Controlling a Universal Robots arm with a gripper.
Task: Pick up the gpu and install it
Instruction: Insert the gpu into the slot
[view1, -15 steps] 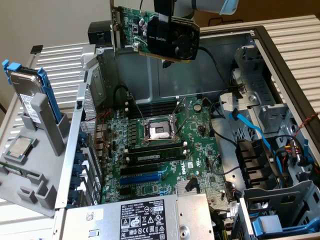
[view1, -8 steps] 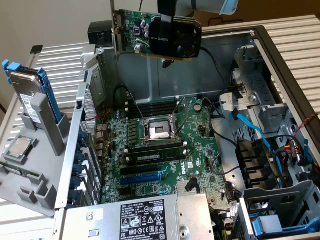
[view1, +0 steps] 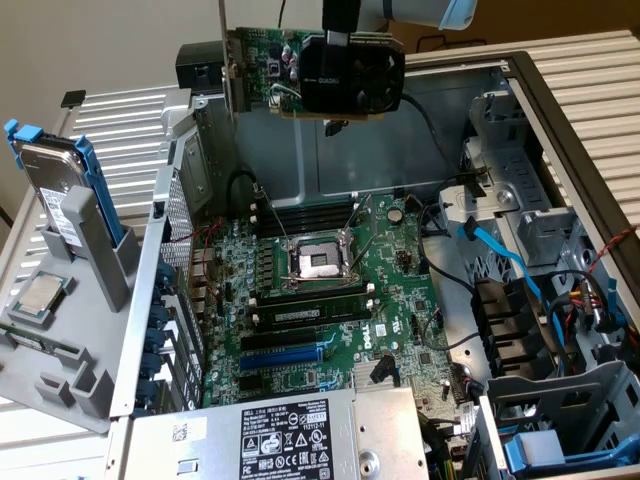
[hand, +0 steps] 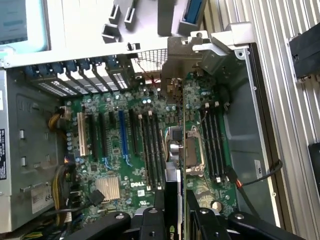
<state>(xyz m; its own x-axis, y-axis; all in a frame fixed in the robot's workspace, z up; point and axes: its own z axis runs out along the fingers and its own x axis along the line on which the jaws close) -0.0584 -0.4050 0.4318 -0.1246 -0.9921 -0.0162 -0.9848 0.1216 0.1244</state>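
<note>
The gripper (hand: 175, 202) has its jaws clenched narrowly on the gpu (view1: 365, 75), gripping the card's two faces. The gpu hangs in the air above the open case, over the motherboard (view1: 400, 290).

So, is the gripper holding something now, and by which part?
Yes: the gpu, clamped by the gripper at the upper edge of its black cooler shroud.

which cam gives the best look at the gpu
The exterior view. It shows the gpu side-on, held by the end effector above the open case, with its black cooler shroud and silver bracket plain. The wrist view shows the gpu edge-on, a narrow strip over the motherboard.
</note>
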